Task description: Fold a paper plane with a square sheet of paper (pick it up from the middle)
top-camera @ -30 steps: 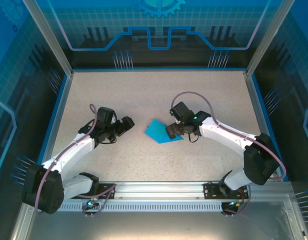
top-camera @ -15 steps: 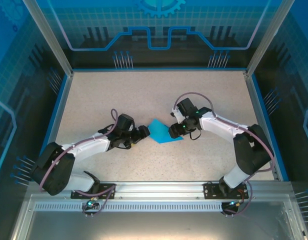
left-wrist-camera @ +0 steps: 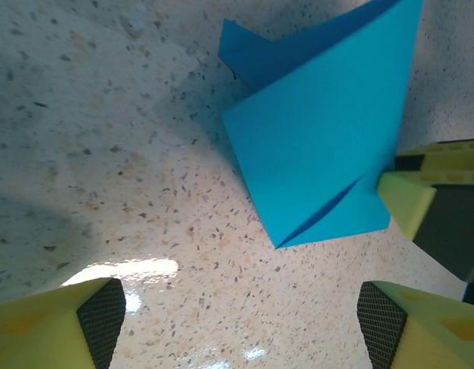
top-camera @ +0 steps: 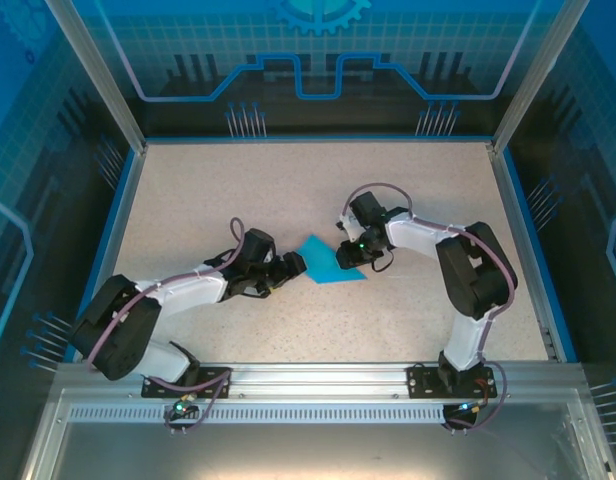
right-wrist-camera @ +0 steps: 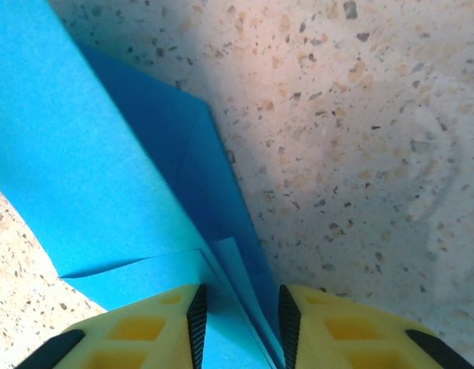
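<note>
Teal-blue paper [right-wrist-camera: 83, 169], already creased into a pointed, partly folded shape, has one of its raised folds standing between the pads of my right tool [right-wrist-camera: 241, 307]. On the right wrist camera I see the two yellow fingers drawn close together with the layered edge of the paper sandwiched in the narrow gap, so I read that tool as closing on the paper, not yet gripping it. My left tool [left-wrist-camera: 237, 323] is spread wide, its yellow fingertips [left-wrist-camera: 60, 323] at the bottom corners of the left wrist view with bare speckled counter [left-wrist-camera: 106, 154] between them. The paper lies just ahead of it, untouched by it. On that same view I can see a yellow finger of the right tool meeting the paper's right-hand corner. From the overhead camera, the left tool sits just beside the paper's left point and the right tool is on its right side, the two arms reaching in toward each other. The paper lies near the middle of the counter, a little toward the near side, and one flap looks lifted off the surface.
</note>
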